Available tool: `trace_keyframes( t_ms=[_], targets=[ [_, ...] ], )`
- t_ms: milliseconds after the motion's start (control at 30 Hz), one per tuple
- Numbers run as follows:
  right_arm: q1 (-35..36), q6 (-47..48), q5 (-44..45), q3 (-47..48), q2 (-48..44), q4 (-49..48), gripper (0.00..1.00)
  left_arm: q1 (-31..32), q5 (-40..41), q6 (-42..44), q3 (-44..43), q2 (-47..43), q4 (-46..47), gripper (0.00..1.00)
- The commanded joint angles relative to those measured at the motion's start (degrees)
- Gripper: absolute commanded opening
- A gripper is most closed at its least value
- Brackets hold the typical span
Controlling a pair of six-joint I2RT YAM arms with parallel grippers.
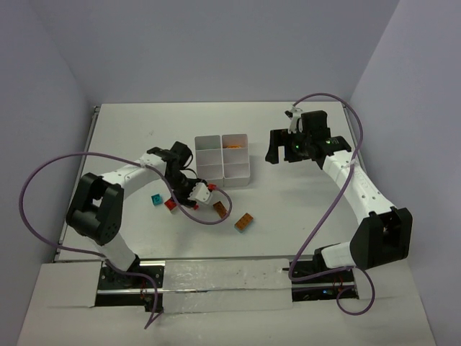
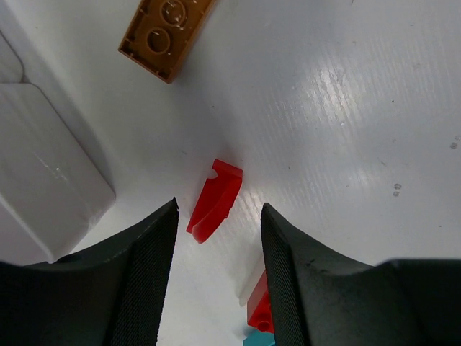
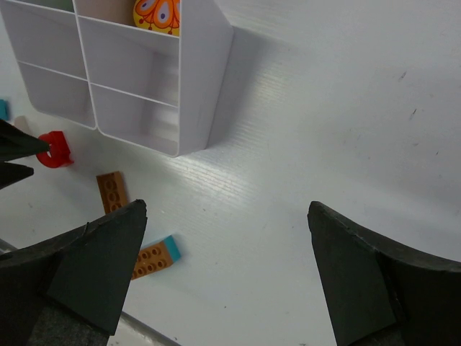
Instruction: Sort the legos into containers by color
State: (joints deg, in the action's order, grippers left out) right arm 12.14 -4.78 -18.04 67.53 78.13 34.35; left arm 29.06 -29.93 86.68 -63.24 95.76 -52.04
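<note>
A small red curved lego (image 2: pixel 215 200) lies on the table between the open fingers of my left gripper (image 2: pixel 219 210), untouched by either finger. It also shows in the top view (image 1: pixel 210 187) and the right wrist view (image 3: pixel 55 150). The white six-compartment tray (image 1: pixel 223 175) stands just beyond it. An orange-brown brick (image 1: pixel 220 210) and an orange-brown brick with a teal end (image 1: pixel 244 222) lie in front of the tray. A red brick (image 1: pixel 171 205) and a teal brick (image 1: pixel 155 199) lie to the left. My right gripper (image 1: pixel 282 157) is open and empty, right of the tray.
A yellow-orange patterned piece (image 3: pixel 156 14) sits in one tray compartment. The tray's corner (image 2: pixel 43 180) is close on the left of my left fingers. A purple cable loops over the table near the left gripper. Walls enclose the table at the back and sides.
</note>
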Motion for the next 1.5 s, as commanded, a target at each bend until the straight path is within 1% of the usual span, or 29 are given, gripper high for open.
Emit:
trace_keyframes(
  t_ms=[0, 67, 200, 300, 500, 667, 833, 900, 933, 1033, 1067, 1133, 1200, 1233, 1300, 1400, 1467],
  targets=[
    [0.4, 0.6, 0.2, 2.7, -0.1, 0.1, 1.00, 0.2, 1.2, 2.6, -1.5, 1.4, 2.0, 0.55],
    [0.4, 0.6, 0.1, 2.8, 0.1, 0.1, 1.00, 0.2, 2.3, 3.1, -1.3, 1.8, 2.2, 0.55],
    [0.3, 0.4, 0.1, 2.8, 0.2, 0.1, 1.00, 0.2, 3.4, 3.4, -1.1, 2.3, 2.7, 0.48],
    [0.3, 0.5, 0.3, 2.8, 0.0, 0.0, 1.00, 0.3, 3.6, 2.4, -1.2, 1.8, 3.3, 0.40],
    [0.3, 0.1, -0.2, 3.0, 0.4, 0.1, 1.00, 0.3, 4.8, 3.4, 1.1, 0.1, 4.7, 0.36],
    [0.3, 0.2, -0.3, 3.2, 0.3, 0.3, 1.00, 0.7, 4.6, 3.7, 1.7, -0.7, 3.4, 0.24],
    [0.3, 0.1, -0.6, 3.5, 0.6, 0.3, 1.00, 1.2, 4.4, 2.9, 2.6, -1.7, 3.4, 0.15],
    [0.3, 0.2, -0.6, 3.5, 0.5, 0.4, 1.00, 1.5, 3.4, -0.4, 1.0, -3.8, 2.7, 0.03],
    [0.3, 0.2, -0.5, 3.5, 0.3, 0.4, 1.00, 1.7, 2.1, -3.3, -1.7, -4.7, 2.5, 0.01],
    [0.3, 0.2, -0.5, 3.1, 0.0, 0.2, 1.00, 1.8, -4.6, -15.7, -11.0, -6.6, 1.7, 0.00],
    [0.3, 0.1, -0.6, 3.1, -0.1, 0.1, 1.00, 1.7, -5.3, -21.4, -15.7, -6.4, 1.0, 0.00],
    [0.3, 0.1, -0.9, 3.3, 0.1, 0.1, 1.00, 1.7, -5.1, -28.3, -21.5, -5.8, 0.9, 0.00],
    [0.3, 0.1, -1.1, 3.6, 0.6, 0.1, 1.00, 1.7, -1.4, -34.4, -26.1, -4.4, 2.1, 0.00],
    [0.3, 0.0, -1.2, 3.8, 0.7, 0.1, 1.00, 1.6, -0.3, -36.4, -27.3, -3.8, 3.2, 0.00],
    [0.3, 0.0, -1.4, 4.1, 1.1, 0.1, 1.00, 1.4, 1.5, -36.5, -27.8, -3.2, 4.7, 0.00],
    [0.3, -0.1, -1.6, 4.2, 1.2, 0.2, 1.00, 1.4, 2.1, -37.3, -26.5, -3.1, 8.2, 0.00],
    [0.3, -0.1, -1.4, 4.3, 1.2, 0.2, 1.00, 1.6, 2.1, -38.1, -27.3, -1.9, 8.7, 0.00]
  ],
)
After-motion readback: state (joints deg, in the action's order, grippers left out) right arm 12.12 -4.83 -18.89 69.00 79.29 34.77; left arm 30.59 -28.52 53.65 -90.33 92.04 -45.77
